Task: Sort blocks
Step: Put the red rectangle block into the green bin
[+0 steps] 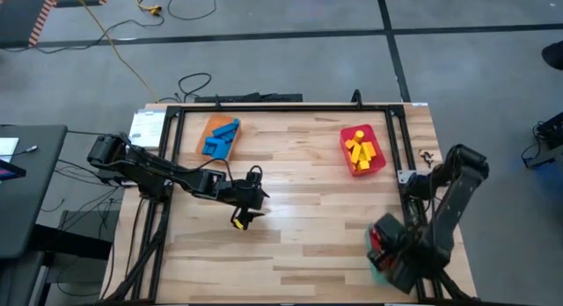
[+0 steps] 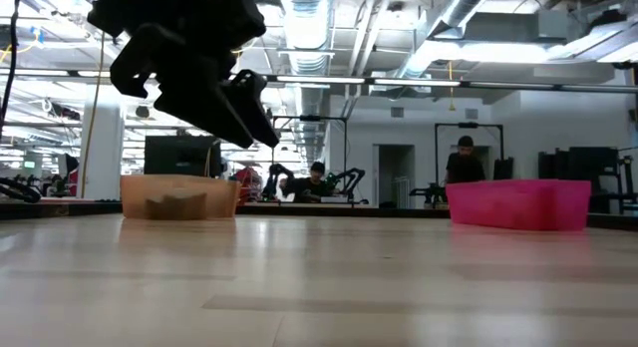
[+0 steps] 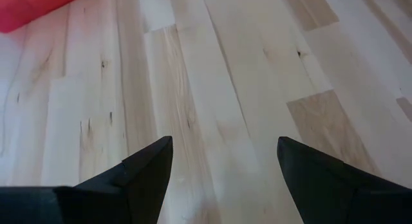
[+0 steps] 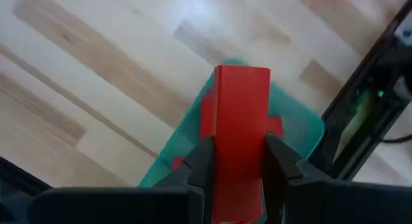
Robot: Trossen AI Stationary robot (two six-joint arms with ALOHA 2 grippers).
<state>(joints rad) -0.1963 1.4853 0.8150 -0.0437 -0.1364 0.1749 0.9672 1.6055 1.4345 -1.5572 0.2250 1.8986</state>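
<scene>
Right gripper [image 4: 235,169] is holding a red block [image 4: 239,130] over the green tray [image 4: 302,130].
Left gripper [image 3: 222,163] is hanging wide open and empty over mid-table [image 1: 299,200]; blue blocks [image 1: 219,139] are lying in the orange tray [image 1: 208,127], yellow blocks [image 1: 360,150] in the red tray [image 1: 376,162].

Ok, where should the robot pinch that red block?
On its two long flat sides, coming in from one end. The red block is straight-sided, so opposite faces give the jaws even contact. The right gripper holds it that way, its free end sticking out over the green tray. The left gripper hangs open above the table.
</scene>
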